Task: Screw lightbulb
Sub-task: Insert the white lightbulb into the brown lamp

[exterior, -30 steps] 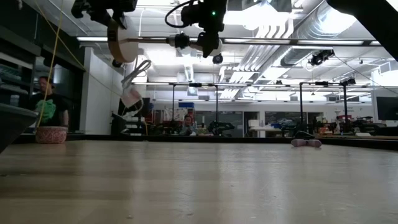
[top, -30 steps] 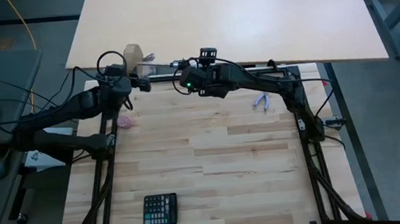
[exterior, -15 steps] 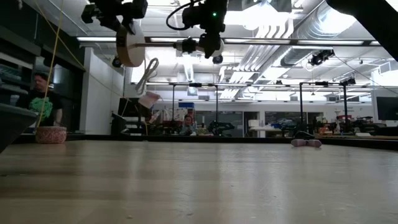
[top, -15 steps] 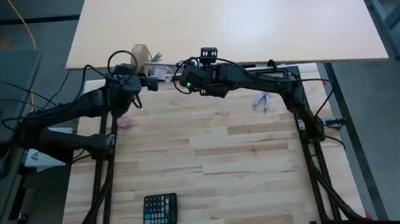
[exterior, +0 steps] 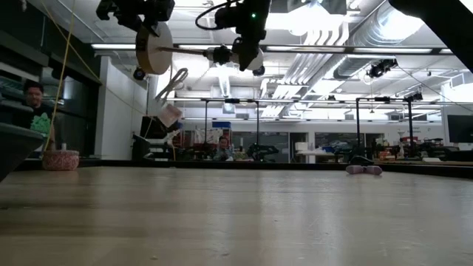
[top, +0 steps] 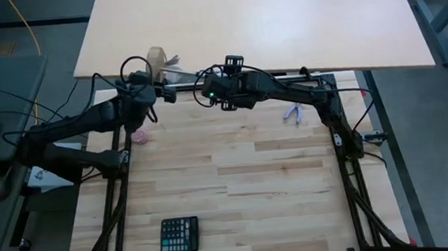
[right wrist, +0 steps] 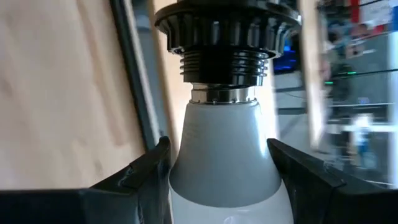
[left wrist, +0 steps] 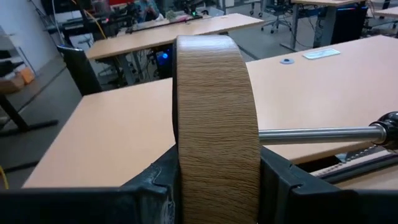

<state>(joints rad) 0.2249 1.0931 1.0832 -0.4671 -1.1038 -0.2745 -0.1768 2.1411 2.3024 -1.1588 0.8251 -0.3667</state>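
My left gripper (left wrist: 214,180) is shut on a round wooden disc (left wrist: 214,118), held high over the table's far left part; the disc also shows in the high view (top: 156,61). A metal rod (left wrist: 317,132) runs level from the disc to a black socket (right wrist: 227,37). My right gripper (right wrist: 221,158) is shut on the white lightbulb (right wrist: 221,149), whose silvery screw base (right wrist: 222,94) sits at the socket's mouth. A white cord (exterior: 174,77) with a plug hangs below the disc. My left gripper pinches the disc's two flat faces (left wrist: 180,155) between its fingers, near the rim. The disc stands on edge, lifted clear of the table, with the rod sticking out level from one face. My right gripper pinches the bulb's white glass body (right wrist: 186,162) between its two fingers, which lie along the bulb. The bulb is lifted clear, in line with the socket, its metal base partly inside the socket.
A black calculator (top: 179,233) lies near the table's front left. A small pink thing (top: 141,136) lies under the left arm, and a small pair of blue-handled pliers lies right of centre. A pale tabletop (top: 281,31) stands beyond. A person (exterior: 33,96) is in the room behind.
My left gripper has moved a little toward the table's right edge with the disc, which has tipped from slanting to nearly upright on edge. The hanging cord and plug have swung with it. My right gripper has stayed at the socket, holding the bulb.
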